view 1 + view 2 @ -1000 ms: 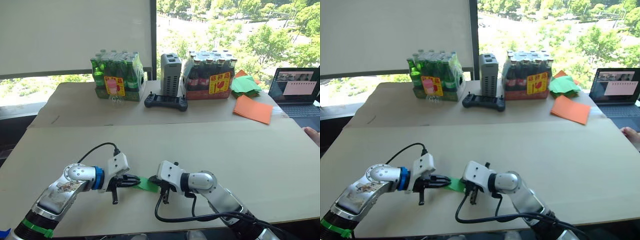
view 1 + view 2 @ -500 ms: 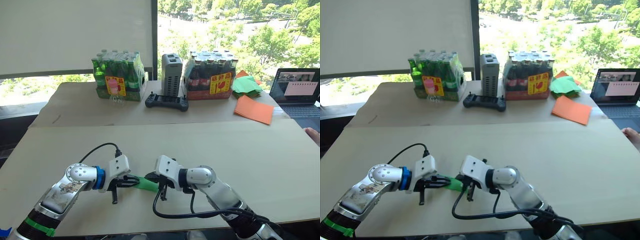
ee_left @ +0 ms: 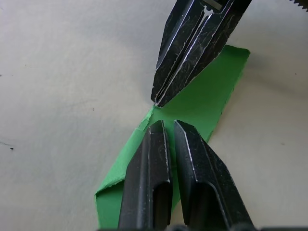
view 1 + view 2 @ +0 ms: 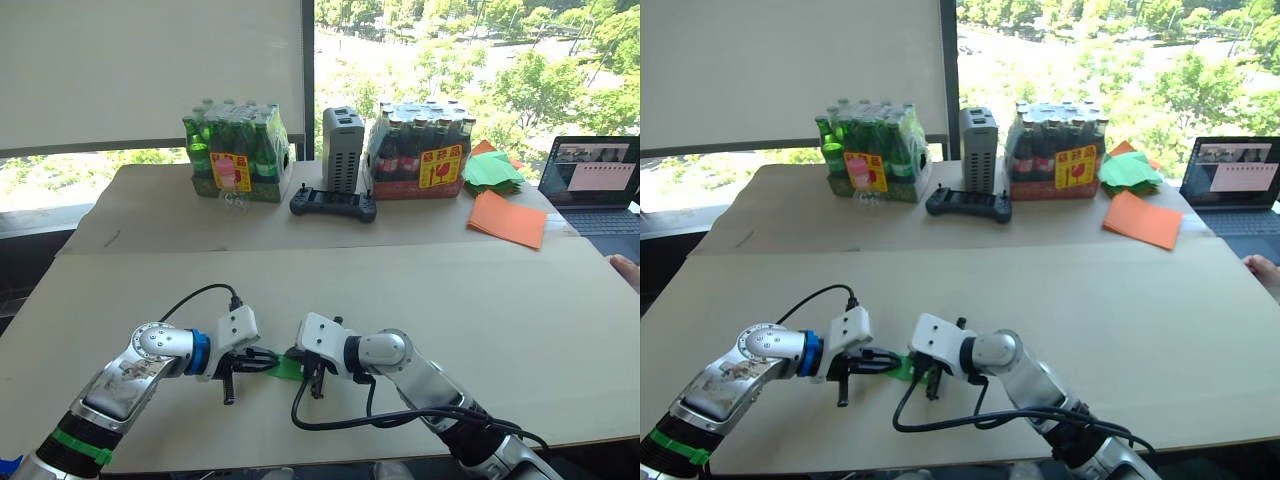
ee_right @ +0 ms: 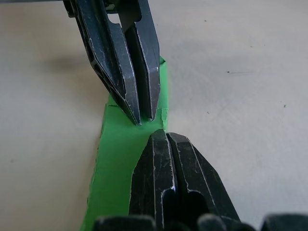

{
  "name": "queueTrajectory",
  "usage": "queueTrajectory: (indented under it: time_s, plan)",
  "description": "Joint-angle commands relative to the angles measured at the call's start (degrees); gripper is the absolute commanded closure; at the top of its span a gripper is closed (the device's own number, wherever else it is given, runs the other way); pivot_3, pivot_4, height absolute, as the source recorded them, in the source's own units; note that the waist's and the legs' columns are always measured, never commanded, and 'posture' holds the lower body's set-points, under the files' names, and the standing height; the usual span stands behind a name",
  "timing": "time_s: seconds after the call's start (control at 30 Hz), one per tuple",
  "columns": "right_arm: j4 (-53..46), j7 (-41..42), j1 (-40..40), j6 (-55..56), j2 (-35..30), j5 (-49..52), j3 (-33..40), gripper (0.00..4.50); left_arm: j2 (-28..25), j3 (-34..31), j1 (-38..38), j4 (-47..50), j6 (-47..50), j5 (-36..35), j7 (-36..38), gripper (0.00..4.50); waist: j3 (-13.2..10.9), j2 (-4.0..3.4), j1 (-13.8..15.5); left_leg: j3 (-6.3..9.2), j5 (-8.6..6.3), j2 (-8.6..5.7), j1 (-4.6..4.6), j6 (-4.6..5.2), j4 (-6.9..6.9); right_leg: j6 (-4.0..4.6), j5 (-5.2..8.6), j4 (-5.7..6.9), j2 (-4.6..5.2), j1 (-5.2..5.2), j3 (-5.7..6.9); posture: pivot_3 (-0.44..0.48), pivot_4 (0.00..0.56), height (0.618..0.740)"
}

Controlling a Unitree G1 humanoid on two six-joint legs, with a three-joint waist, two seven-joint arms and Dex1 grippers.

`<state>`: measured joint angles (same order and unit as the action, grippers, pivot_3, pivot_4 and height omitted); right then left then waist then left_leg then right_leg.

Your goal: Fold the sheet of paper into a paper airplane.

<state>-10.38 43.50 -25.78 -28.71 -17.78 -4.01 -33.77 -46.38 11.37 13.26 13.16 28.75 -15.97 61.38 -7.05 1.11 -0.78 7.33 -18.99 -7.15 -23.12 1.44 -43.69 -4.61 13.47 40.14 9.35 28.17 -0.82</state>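
Observation:
The sheet of paper (image 3: 208, 91) is a narrow bright green folded strip lying flat on the tan table (image 4: 420, 290), near its front edge. My left gripper (image 3: 168, 126) is shut and rests its tips on the strip. My right gripper (image 5: 166, 134) is also shut and presses on the same strip. The two grippers meet almost tip to tip over the paper. In the head views the left gripper (image 4: 272, 362) points right and the right gripper (image 4: 300, 367) points left, with a small patch of green paper (image 4: 287, 368) showing between them.
At the back stand a pack of green bottles (image 4: 235, 150), a grey box (image 4: 342, 148), a black controller (image 4: 333, 205) and a pack of dark bottles (image 4: 420, 150). Orange sheets (image 4: 505, 218), a pile of green papers (image 4: 492, 170) and a laptop (image 4: 590, 180) lie back right. A person's hand (image 4: 625, 270) shows at the right edge.
My right gripper has slid left along the strip toward the left gripper, so less green paper shows between them. The left gripper has stayed in place.

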Motion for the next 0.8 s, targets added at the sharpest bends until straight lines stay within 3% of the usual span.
queueTrajectory:
  time_s: [0.03,0.8]
  plan:
    - [0.6,0.0,1.2,0.2,-1.4,-1.9,-1.1,4.45,-0.6,-0.3,0.5,0.1,0.0,0.5,0.4,4.16,0.0,0.0,0.0,0.0,0.0,0.0,0.0,0.0,0.0,0.0,0.0,0.0,0.0,0.0,0.0,0.0,0.15,0.675]
    - [-7.8,2.6,9.6,-1.4,-13.5,-2.1,3.6,4.45,-0.4,0.6,0.0,-0.6,-1.2,2.3,0.4,4.16,0.0,0.01,0.7,0.0,0.0,-0.02,0.14,0.01,-0.01,-0.01,0.0,-0.03,0.04,-0.17,0.0,0.0,0.15,0.675]
